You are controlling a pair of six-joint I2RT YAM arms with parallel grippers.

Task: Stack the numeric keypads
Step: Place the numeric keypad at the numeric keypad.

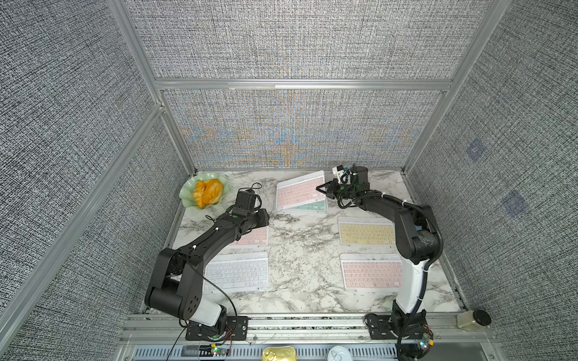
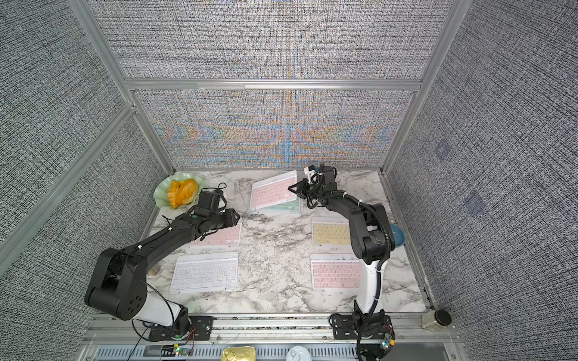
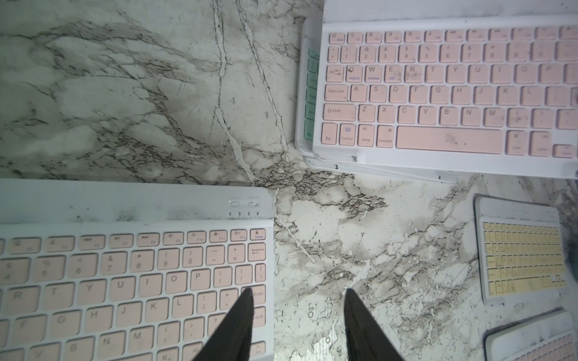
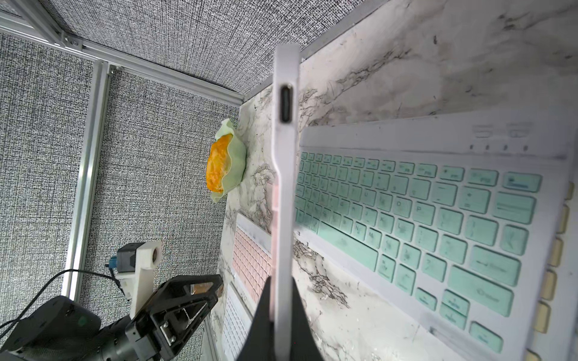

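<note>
- The right claw (image 1: 322, 190) is pinched tight on the short end of a pink keypad (image 1: 298, 190), a thin white slab with rounded corners. A small oval port shows on the slab's edge in the right wrist view.
- That slab is tipped up, gripped end highest, over a mint keypad (image 4: 422, 218). The mint one lies flat near the middle of the counter's (image 1: 300, 243) far edge. Whether the slab's low end touches it I can't tell.
- Under the mint one sits a bottom keypad (image 4: 549, 285). Only a row of its pale yellow keys pokes out along one side.
- The left claw (image 3: 298, 293) holds nothing, its two black tapered fingers standing a little apart. It hangs over the right end of the left pink keypad (image 1: 256, 236), one tip above the Enter key and the other above bare marble.
- The left pink keypad lies flat by the counter's left edge, mostly under the black arm.
- A white keypad (image 1: 237, 273) lies flat toward the near left corner, just nearer than the left pink one.
- A yellow keypad (image 1: 366, 234) lies flat by the right edge, and the near pink keypad (image 1: 370, 273) lies toward the near right corner.
- The counter is glossy white marble pattern with grey veins, smudged in places.
- A wavy-rimmed pale green dish (image 1: 187, 193) sits in the far left corner, holding an orange lump (image 1: 208, 190).
</note>
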